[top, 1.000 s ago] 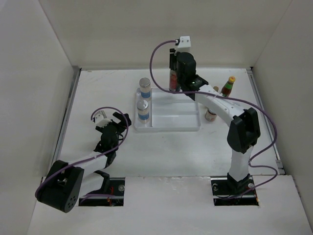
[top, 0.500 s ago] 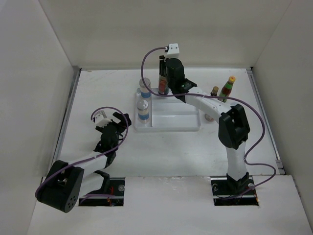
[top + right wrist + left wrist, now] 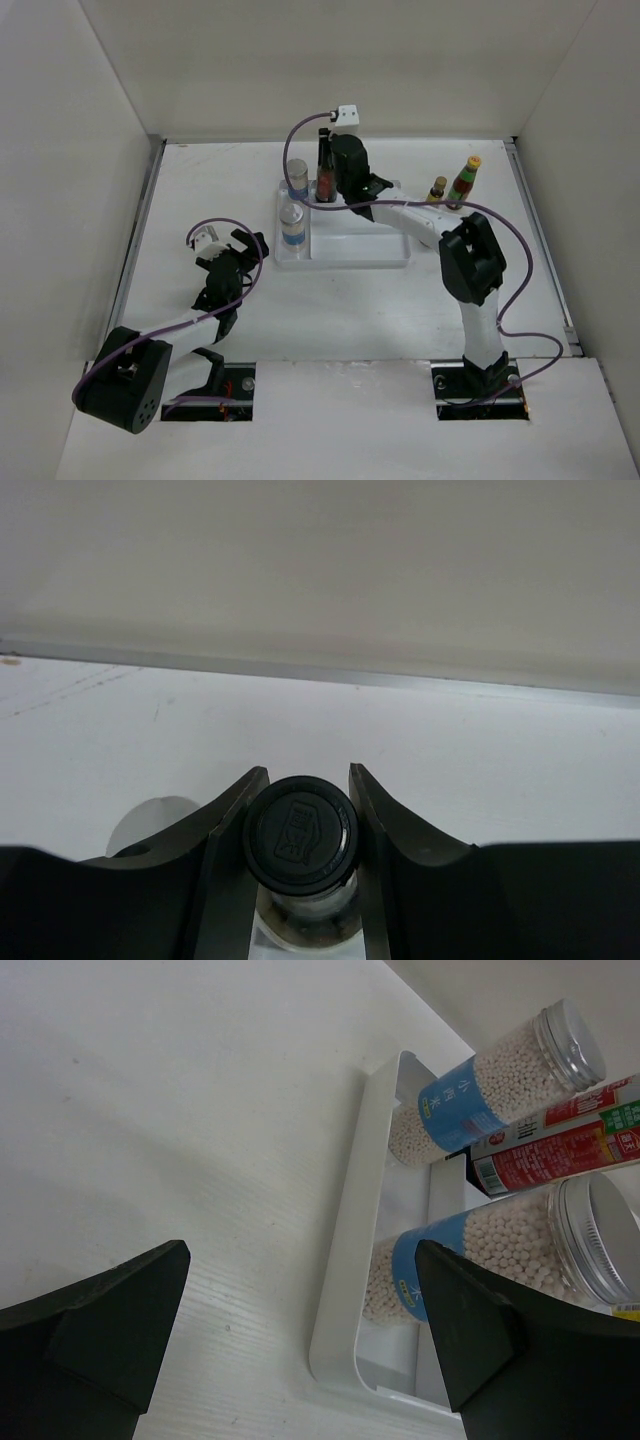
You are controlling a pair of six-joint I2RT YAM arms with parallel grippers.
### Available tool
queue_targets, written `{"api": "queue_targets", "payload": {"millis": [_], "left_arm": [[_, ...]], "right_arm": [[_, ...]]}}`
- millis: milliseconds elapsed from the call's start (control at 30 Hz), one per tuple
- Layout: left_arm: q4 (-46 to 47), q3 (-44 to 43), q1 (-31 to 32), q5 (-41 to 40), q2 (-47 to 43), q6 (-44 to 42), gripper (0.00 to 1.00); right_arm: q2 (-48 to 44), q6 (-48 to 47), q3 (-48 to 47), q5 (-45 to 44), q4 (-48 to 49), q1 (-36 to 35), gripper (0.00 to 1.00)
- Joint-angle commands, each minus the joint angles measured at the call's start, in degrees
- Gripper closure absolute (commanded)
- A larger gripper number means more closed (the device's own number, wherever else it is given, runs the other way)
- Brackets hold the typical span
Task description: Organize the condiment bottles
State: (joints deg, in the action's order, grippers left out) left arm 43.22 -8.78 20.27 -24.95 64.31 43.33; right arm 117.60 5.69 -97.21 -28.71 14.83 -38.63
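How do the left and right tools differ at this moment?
The left tool is open and empty; the right tool is shut on the black-capped bottle. The left tool sits off the tray, to its left; the right tool is at the tray's far side, beside a grey-lidded jar. Both are dark.

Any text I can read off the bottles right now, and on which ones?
Nothing can be quoted with certainty.
far grey-lidded jar: white Chinese characters on blue, too blurred.
near grey-lidded jar: white Chinese characters on blue, partly hidden.
tall dark bottle: red label print, too small.
black cap: embossed mark, illegible.
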Motion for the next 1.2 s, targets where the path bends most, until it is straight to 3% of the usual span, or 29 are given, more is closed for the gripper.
{"api": "queue_targets", "payload": {"millis": [0, 100, 267, 400, 733, 867, 1167], "left_arm": [[2.74, -2.3, -0.19, 0.69, 0.11, 0.61, 0.0], [2.74, -2.3, -0.28, 0.69, 0.11, 0.61, 0.0], [2.66, -2.21, -0.28, 0.69, -0.15, 0.61, 0.0], [2.66, -2.21, -0.28, 0.69, -0.15, 0.61, 0.0], [2.66, -2.21, -0.28, 1.13, -0.07, 0.97, 0.0], [2.66, -2.21, -0.28, 1.13, 0.11, 1.05, 0.0], [2.66, -2.39, -0.28, 1.31, 0.55, 1.14, 0.0]], "right_arm": [[-1.94, 1.78, 1.84, -0.12, 10.74, -1.84, 0.7], [-2.72, 1.78, 3.25, -0.12, 11.01, -2.19, 0.55], [-7.99, 1.78, 5.97, 0.41, 10.84, -2.19, 0.2], [-15.89, 1.78, 12.2, 1.99, 10.57, -1.58, 0.09], [-30.23, 3.8, 29.7, -3.54, 7.94, 15.02, 0.07], [-28.57, 4.59, 31.11, -4.43, 3.11, 19.86, 0.07], [-22.24, 10.21, 34.63, -7.68, 3.81, 23.65, 0.15]]}}
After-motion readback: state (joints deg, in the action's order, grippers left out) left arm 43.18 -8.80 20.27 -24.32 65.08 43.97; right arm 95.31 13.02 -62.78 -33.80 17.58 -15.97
